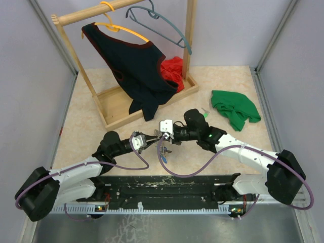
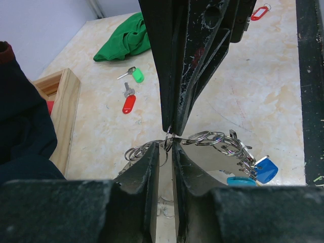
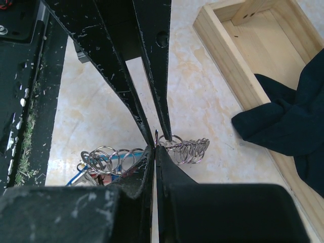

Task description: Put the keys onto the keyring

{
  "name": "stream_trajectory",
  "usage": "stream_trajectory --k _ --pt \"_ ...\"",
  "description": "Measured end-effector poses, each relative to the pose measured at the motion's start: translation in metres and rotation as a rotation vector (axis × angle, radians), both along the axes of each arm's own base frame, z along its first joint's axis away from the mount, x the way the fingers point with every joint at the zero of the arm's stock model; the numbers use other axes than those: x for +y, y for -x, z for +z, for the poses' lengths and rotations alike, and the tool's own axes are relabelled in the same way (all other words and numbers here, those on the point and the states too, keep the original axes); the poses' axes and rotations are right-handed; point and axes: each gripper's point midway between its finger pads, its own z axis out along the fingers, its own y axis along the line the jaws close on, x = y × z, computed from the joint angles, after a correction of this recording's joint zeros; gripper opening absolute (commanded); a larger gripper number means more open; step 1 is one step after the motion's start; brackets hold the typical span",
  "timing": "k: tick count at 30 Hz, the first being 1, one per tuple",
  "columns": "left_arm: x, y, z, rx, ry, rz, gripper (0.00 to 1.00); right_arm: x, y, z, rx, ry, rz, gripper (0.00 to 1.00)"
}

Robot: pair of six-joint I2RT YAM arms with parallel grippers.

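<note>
The left hand (image 2: 166, 148) and the right hand (image 2: 171, 127) meet just in front of the wooden rack (image 1: 112, 101), on its near side. The left hand has its fingers pressed almost together, with only a thin slit between them, and they pinch one wire loop of the keyring (image 2: 207, 137). The right hand comes from the opposite side, its fingers also squeezed together on a small loop of the same keyring, and its tip nearly touches the left one. The keyring is a chain of silver wire rings that sags between the hands; I cannot tell if its lowest part touches the counter (image 1: 228, 81). A blue key (image 2: 266, 169) dangles from the end farther from the rack. A green key (image 2: 136, 76) and a red key (image 2: 129, 104) lie loose on the counter near the rack's base, well apart from the keyring.
</note>
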Motion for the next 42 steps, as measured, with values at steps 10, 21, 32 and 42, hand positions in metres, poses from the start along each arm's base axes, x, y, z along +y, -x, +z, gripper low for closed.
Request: stream_trajectory --k 10,21,32,42 --pt "-0.001 0.003 0.000 -0.006 -0.003 -0.019 0.18 0.000 0.001 0.000 0.001 -0.002 0.007 0.00" --pt "-0.003 0.007 -0.003 -0.005 -0.010 -0.048 0.00 0.000 0.003 -0.001 0.007 0.004 0.012 0.00" --pt "0.001 -0.002 -0.003 0.001 -0.009 0.009 0.00 -0.006 -0.001 0.005 0.076 -0.019 -0.093 0.52" --pt "0.009 -0.019 -0.006 0.039 -0.002 0.127 0.00 -0.038 -0.012 0.008 0.292 -0.011 -0.439 0.69"
